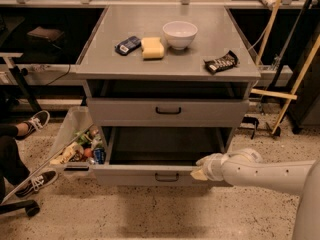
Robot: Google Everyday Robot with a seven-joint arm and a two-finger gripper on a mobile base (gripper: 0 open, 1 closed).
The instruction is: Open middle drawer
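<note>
Middle drawer (pixel 125 174): drawn well out from the front of the cabinet (pixel 150 19), its dark interior apparently empty. The gripper (pixel 199 173) sits at the drawer front's right end, low on the cabinet's right side; you cannot tell whether it is open or closed. Expect stiff sheet metal, likely light, sliding on runners. Take hold at the central black bar handle (pixel 166 176); smooth edges may slip.

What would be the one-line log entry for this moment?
middle drawer: pulled out | gripper: at drawer front, right of handle | task: still under way
</note>
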